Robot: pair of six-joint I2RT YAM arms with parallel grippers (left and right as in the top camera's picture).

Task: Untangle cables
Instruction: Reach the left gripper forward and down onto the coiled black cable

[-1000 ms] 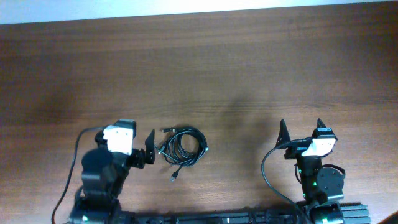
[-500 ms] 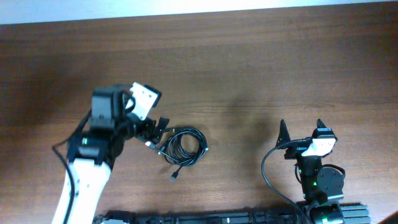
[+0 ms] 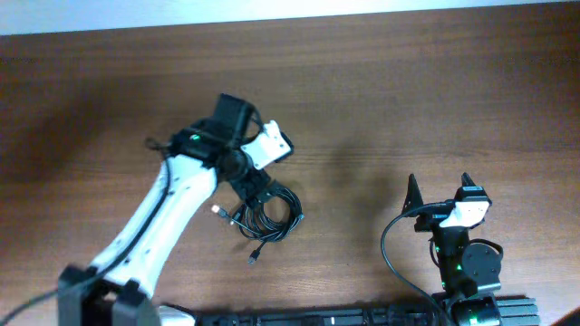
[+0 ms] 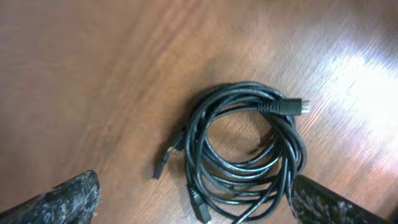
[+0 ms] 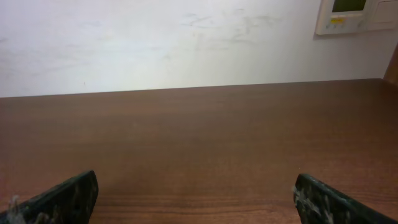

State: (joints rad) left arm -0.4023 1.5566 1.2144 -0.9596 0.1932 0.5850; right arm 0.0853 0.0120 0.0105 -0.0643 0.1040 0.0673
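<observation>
The cables (image 3: pixel 275 217) are thin black cords coiled in one small bundle on the wooden table, with a loose plug end (image 3: pixel 253 260) trailing toward the front. In the left wrist view the coil (image 4: pixel 249 155) fills the centre, with plug ends at its right and lower left. My left gripper (image 3: pixel 259 191) hovers well above the bundle's back-left edge. It is open and empty, and its fingers straddle the coil in the left wrist view (image 4: pixel 193 204). My right gripper (image 3: pixel 439 194) is open and empty at the front right, far from the cables; the right wrist view (image 5: pixel 196 199) shows only bare table between its fingers.
The brown wooden table (image 3: pixel 381 100) ends at a white wall along the back (image 5: pixel 186 43). Thick black robot wires loop beside the right arm base (image 3: pixel 390 244).
My left arm has swung from the front left out to the right and away from its base, bringing the open gripper over the cable bundle. The right arm has not moved.
</observation>
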